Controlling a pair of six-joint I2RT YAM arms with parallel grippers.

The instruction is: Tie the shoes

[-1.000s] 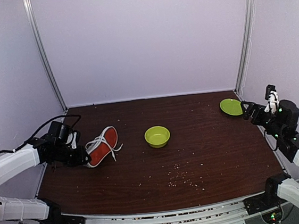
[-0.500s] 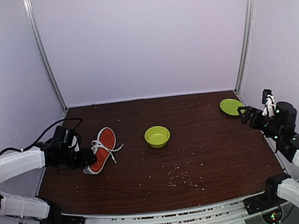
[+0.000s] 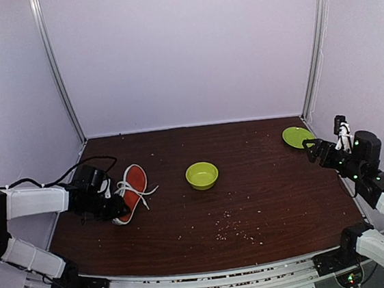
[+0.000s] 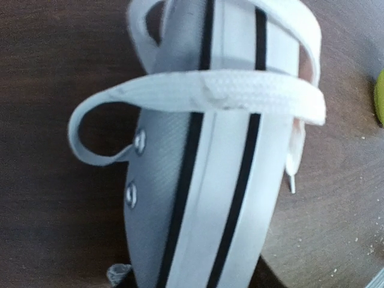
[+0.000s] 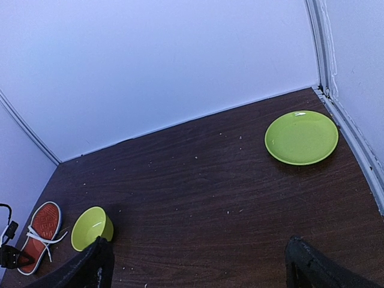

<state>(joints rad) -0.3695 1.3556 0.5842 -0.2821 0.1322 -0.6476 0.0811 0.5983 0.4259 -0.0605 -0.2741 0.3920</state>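
At the left of the counter [image 3: 267, 205], the shoe [image 3: 132, 188] lies on its side, laces [image 4: 228, 93] loose. Risk: my left pincer [image 3: 114, 207], close at its near end, may snag a lace loop; its jaw state I cannot tell. My left arm reaches low; my right pincer [image 5: 198, 258] hovers open, well apart

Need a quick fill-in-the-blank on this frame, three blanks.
1. The grey canvas sneaker lies on its side, its ____ sole showing from above.
2. The round green bowl sits ____ the sneaker and the flat green plate.
3. The right fingers stand ____, holding nothing.
Missing: red-orange; between; open.
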